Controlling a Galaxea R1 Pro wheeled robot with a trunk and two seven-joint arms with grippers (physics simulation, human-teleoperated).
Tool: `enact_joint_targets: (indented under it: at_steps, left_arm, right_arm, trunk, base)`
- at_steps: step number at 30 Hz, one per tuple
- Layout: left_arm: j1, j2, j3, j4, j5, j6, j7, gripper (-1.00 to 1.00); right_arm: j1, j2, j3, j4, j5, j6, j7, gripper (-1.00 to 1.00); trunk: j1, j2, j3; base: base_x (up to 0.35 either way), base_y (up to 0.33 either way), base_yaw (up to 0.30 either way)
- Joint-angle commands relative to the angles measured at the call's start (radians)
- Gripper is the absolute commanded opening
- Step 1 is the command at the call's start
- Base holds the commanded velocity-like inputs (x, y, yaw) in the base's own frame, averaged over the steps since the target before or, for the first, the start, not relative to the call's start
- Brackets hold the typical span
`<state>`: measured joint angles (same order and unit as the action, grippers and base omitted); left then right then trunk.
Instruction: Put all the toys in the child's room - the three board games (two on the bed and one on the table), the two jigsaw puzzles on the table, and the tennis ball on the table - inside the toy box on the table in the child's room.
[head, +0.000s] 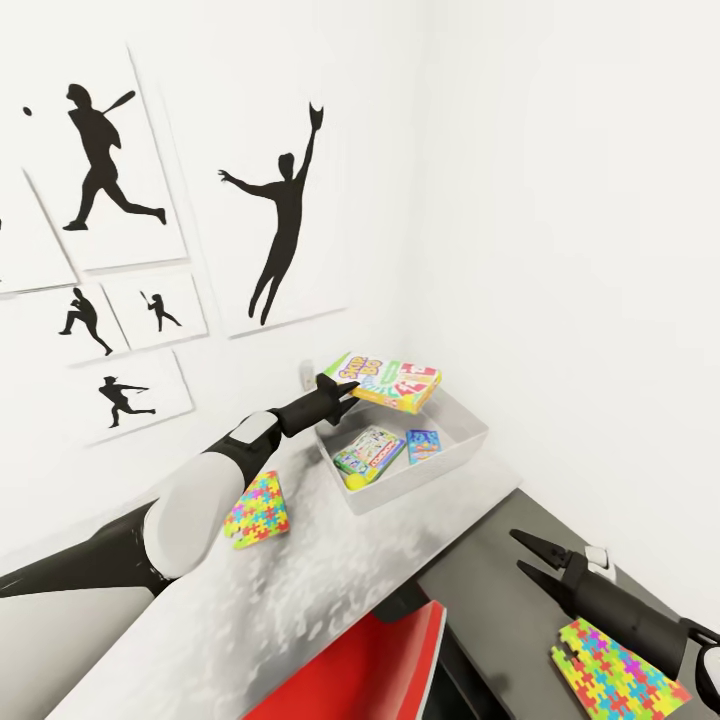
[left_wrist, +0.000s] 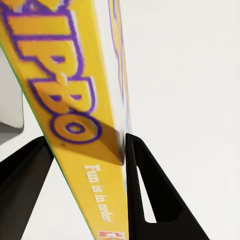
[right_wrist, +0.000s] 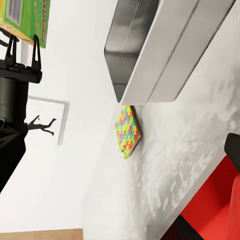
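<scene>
My left gripper (head: 347, 391) is shut on a yellow Skip-Bo board game (head: 388, 381), holding it tilted over the far rim of the grey toy box (head: 425, 481). In the left wrist view the box's yellow face (left_wrist: 70, 100) sits clamped between both black fingers (left_wrist: 145, 190). Inside the toy box lie two smaller board games (head: 369, 449) and a yellow-green tennis ball (head: 355, 481). One colourful jigsaw puzzle (head: 257, 510) lies on the white table beside my left forearm. A second puzzle (head: 617, 682) lies on the dark surface under my right arm. My right gripper (head: 521, 554) is open and empty.
The white speckled table (head: 300, 590) runs along a wall with baseball silhouette pictures (head: 285, 230). A dark lower surface (head: 480, 590) adjoins it at the right. A red chair (head: 385, 665) stands below the table's front edge. The right wrist view shows the toy box (right_wrist: 150, 45) and puzzle (right_wrist: 128, 131).
</scene>
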<state>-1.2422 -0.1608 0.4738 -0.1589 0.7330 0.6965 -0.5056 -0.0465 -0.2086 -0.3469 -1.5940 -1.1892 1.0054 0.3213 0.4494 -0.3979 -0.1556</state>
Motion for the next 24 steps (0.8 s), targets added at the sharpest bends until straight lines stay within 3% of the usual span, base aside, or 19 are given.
enact_joint_targets:
  at_steps: [1,24]
  left_arm:
    - [-0.001,0.0,0.005,-0.001,0.002,0.006,0.001,-1.0]
    - [0.008,0.001,0.006,-0.007,0.001,0.006,0.001,-1.0]
  right_arm:
    - [-0.001,0.0,-0.001,0.0,0.01,0.004,0.01,1.0]
    - [-0.001,0.0,-0.001,0.0,0.01,0.004,0.01,1.0]
  trunk:
    - [0.001,-0.002,-0.002]
    - [0.001,-0.002,-0.002]
  base:
    - [0.0,-0.061,0.0]
    - [0.0,-0.048,0.0]
